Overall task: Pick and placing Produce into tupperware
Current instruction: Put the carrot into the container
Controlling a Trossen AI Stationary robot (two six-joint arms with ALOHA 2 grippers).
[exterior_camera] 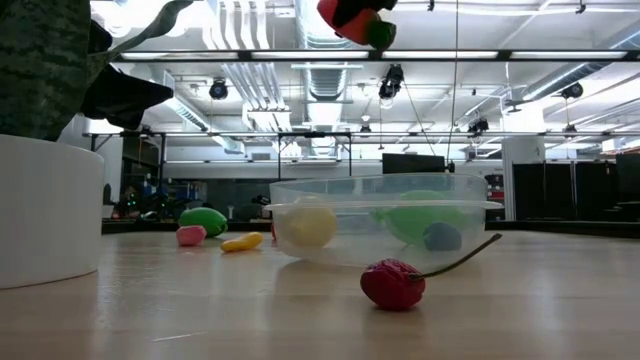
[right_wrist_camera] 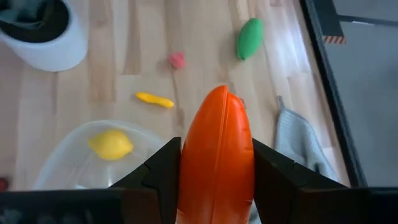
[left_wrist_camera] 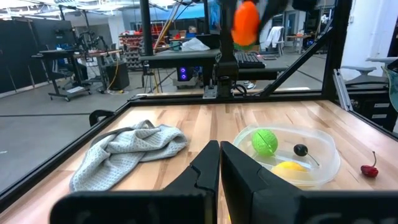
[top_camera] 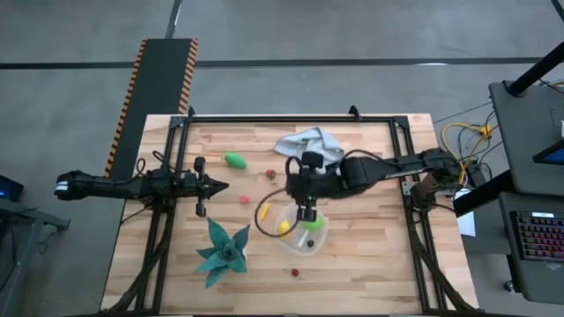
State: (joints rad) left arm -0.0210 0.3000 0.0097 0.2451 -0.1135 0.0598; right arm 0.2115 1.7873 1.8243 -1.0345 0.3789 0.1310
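My right gripper (top_camera: 307, 211) hangs above the clear round tupperware (top_camera: 304, 232), shut on an orange-red produce piece (right_wrist_camera: 216, 134) with a green end (exterior_camera: 379, 35). Inside the tupperware lie a yellow lemon (left_wrist_camera: 289, 169), a green ball (left_wrist_camera: 264, 142) and a small dark piece (left_wrist_camera: 301, 150). On the table rest a green piece (top_camera: 235, 160), a pink piece (top_camera: 246, 200), a yellow banana (right_wrist_camera: 154, 99) and a red cherry with a stem (exterior_camera: 395, 283). My left gripper (top_camera: 216, 185) waits shut at the table's left side. My right gripper pinches the orange-red piece between its two fingers (right_wrist_camera: 163, 171), one on each long flank (right_wrist_camera: 193, 162). The fingers come from above, pointing down, and lie along the piece. The piece is lifted clear, well above the tupperware's rim (exterior_camera: 385, 183).
A teal spiky plant (top_camera: 222, 251) in a white pot (exterior_camera: 45, 210) stands near the table's front left. A grey-blue cloth (top_camera: 310, 143) lies crumpled by the far edge. A small red piece (top_camera: 270, 173) sits between the green piece and the cloth.
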